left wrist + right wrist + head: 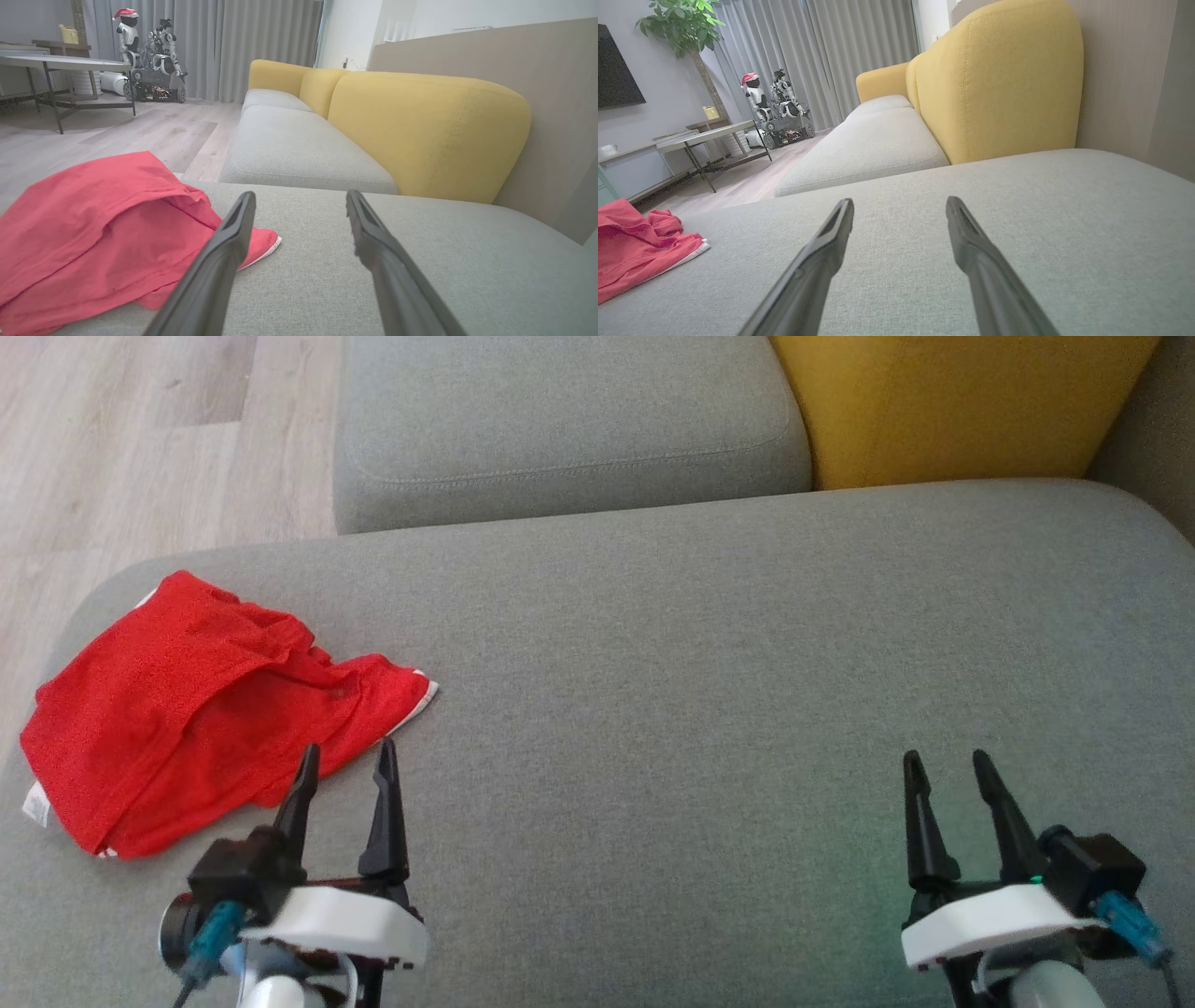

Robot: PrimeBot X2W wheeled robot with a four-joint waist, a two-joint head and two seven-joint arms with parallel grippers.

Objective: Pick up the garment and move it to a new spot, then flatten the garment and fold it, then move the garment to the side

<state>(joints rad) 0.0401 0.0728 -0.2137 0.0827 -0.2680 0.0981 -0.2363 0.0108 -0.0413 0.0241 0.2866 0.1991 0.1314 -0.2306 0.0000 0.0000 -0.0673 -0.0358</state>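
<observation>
1 tag (37, 808) on garment (187, 709), head cam.

A grey seat cushion (709, 644) is carrying a crumpled red garment (187, 709), which is lying at its left end, near the rounded corner.
</observation>
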